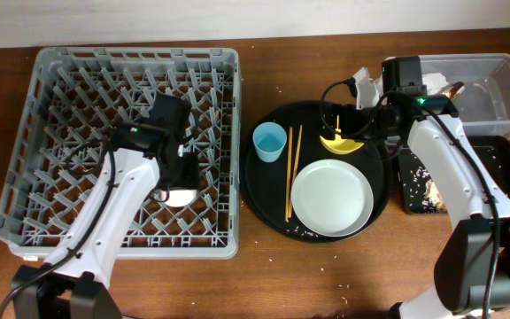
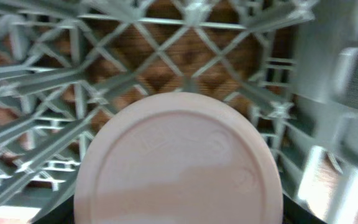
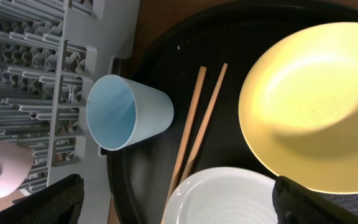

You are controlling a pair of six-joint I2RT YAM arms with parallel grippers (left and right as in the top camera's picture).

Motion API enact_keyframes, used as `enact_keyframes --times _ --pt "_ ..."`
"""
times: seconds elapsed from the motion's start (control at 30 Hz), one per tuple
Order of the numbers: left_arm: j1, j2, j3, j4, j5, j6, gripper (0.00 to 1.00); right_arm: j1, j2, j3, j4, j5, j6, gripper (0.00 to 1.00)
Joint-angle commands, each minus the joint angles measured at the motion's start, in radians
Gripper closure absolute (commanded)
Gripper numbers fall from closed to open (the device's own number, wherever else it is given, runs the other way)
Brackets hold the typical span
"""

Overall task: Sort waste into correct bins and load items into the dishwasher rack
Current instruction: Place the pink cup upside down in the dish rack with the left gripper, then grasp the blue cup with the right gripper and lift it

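A grey plastic grid dishwasher rack (image 1: 131, 55) fills the left of the table. In its right half, low among the tines, sits a pale pink cup, upside down, showing its flat underside to the left wrist camera.

Just right of the rack a black round tray (image 1: 268, 188) holds four things. A light blue plastic cup (image 1: 269, 142) stands upright at the upper left. A pair of wooden chopsticks (image 1: 292, 173) runs lengthwise beside it, and a white round plate (image 1: 332, 197) sits at the lower right. A yellow shallow dish (image 1: 342, 144) is at the top. Some pale crumbs lie on the tray's lower edge.

At the far right are a clear plastic rectangular bin (image 1: 503, 97), its contents mostly hidden by the arm, and a black rectangular bin (image 1: 498, 159) with pale scraps (image 1: 417, 188) strewn along its left side.

The left arm reaches up from the near edge, and the left gripper (image 1: 180, 182) points down into the rack right at the pink cup. Its fingers clamp the cup.

The right arm bends leftward over the tray's top edge. The right gripper (image 3: 182, 208) hangs above the yellow dish, its fingers (image 3: 42, 199) spread wide and holding nothing
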Motion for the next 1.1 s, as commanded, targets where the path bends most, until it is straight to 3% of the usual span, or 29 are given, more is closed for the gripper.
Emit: enact_keyframes --times 0.0,0.2,0.3,0.33,0.53,0.6,0.73,0.83,1.0,1.03,1.07 --pt "-0.029 0.022 0.053 -0.033 0.088 -0.014 0.69 0.004 -0.023 0.006 0.001 0.008 -0.011 0.02" --pt "-0.037 0.026 0.025 -0.045 -0.004 -0.044 0.68 0.004 -0.023 0.006 0.001 0.008 -0.012 0.03" --pt "-0.037 0.028 -0.014 0.001 0.000 -0.044 0.30 0.004 -0.023 0.006 0.002 0.008 -0.012 0.03" --pt "-0.037 0.028 -0.015 0.006 0.000 -0.044 0.26 0.005 -0.023 0.006 0.006 0.008 -0.011 0.04" --pt "-0.037 0.027 -0.009 0.037 0.011 -0.044 0.26 0.086 -0.023 0.008 0.092 0.023 0.036 0.13" --pt "-0.036 0.027 0.026 0.041 0.029 -0.044 0.26 0.157 -0.021 0.008 0.116 0.146 0.120 0.17" --pt "-0.031 0.027 0.182 0.045 0.073 -0.044 0.26 0.283 0.015 0.007 0.132 0.381 0.285 0.32" --pt "-0.031 0.034 0.195 0.098 0.108 -0.045 0.26 0.339 0.103 0.007 0.171 0.407 0.389 0.51" --pt "-0.031 0.051 0.195 0.107 0.114 -0.044 0.26 0.343 0.195 0.007 0.193 0.446 0.410 0.64" --pt "-0.031 0.056 0.195 0.109 0.114 -0.044 0.26 0.343 0.197 0.007 0.193 0.446 0.410 0.83" --pt "-0.030 0.060 0.195 0.111 0.114 -0.044 0.26 0.343 0.195 0.007 0.188 0.441 0.410 0.96"
